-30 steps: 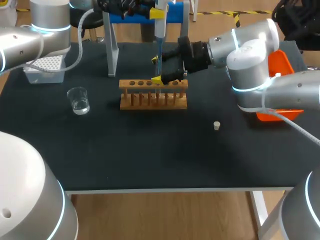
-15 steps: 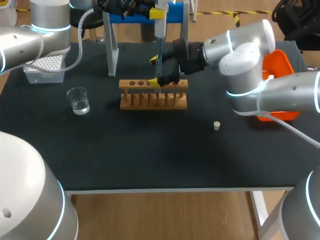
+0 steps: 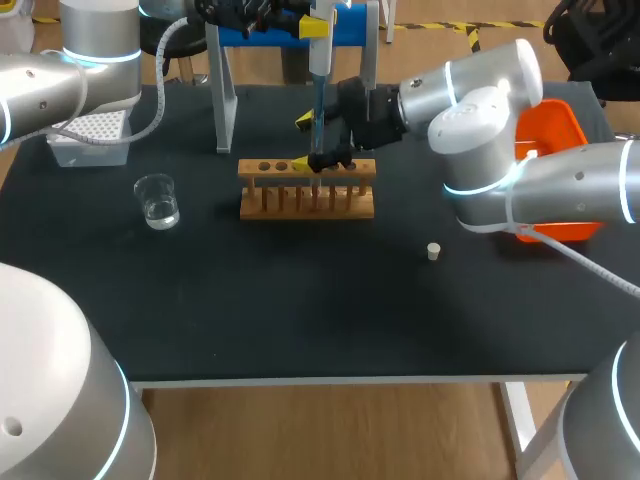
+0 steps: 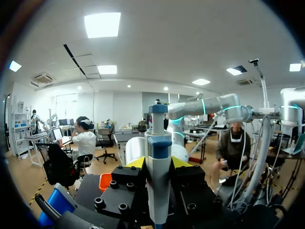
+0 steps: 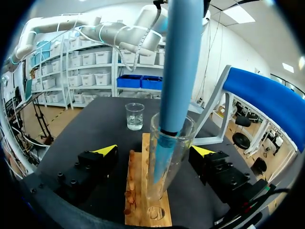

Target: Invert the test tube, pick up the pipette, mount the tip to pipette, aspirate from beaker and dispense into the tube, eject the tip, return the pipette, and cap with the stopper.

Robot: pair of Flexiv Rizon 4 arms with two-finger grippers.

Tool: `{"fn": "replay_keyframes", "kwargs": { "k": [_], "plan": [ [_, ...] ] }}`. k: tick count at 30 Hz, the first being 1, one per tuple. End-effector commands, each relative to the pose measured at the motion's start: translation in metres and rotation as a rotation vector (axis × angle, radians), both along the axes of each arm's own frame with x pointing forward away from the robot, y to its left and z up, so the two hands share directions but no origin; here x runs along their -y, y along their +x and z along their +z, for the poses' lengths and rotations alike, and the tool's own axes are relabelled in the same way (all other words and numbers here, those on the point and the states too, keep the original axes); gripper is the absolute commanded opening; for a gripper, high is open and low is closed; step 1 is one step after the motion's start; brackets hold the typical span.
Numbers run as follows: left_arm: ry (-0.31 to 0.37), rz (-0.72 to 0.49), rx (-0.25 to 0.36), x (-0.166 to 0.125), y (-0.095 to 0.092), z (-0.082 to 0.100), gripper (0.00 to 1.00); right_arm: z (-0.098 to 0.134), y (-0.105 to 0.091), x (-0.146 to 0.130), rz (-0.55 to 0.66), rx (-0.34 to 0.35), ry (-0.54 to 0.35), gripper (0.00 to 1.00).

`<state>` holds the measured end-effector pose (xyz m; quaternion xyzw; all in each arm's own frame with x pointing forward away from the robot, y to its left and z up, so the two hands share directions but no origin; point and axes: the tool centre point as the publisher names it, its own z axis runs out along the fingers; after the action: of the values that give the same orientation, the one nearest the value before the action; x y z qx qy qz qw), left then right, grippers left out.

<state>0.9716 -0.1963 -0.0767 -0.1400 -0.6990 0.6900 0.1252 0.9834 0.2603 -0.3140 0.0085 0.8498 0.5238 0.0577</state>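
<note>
On the table (image 3: 300, 310), the rack (image 3: 306, 200) carries the tube (image 5: 162, 171) upright. The left gripper (image 4: 158, 162) is clamped on the pipette (image 4: 158, 191), whose tip sits inside the tube. The right gripper (image 5: 155, 150) gapes wide around the tube, touching nothing. Sideways pipette drift could tilt the unsupported tube and spill.

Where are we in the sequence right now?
Done: test tube stands mouth-up in the rack; left gripper holds the pipette, tip mounted. In hand: tip sits inside the tube, apparently dispensing. Left: eject tip, return pipette, cap with the stopper, lying on the table.
</note>
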Motion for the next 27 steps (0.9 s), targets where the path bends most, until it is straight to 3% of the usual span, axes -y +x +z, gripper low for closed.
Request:
{"fn": "replay_keyframes", "kwargs": {
  "k": [1,27],
  "plan": [
    [0.001,-0.007,0.000,-0.0007,0.0022,0.0005,0.00,-0.0016,0.0031,-0.0034,0.001,-0.002,-0.002,1.00],
    [0.002,-0.006,0.001,-0.0009,0.0018,0.0011,0.00,-0.0027,0.0034,-0.0038,-0.009,-0.012,-0.007,1.00]
  ]
}}
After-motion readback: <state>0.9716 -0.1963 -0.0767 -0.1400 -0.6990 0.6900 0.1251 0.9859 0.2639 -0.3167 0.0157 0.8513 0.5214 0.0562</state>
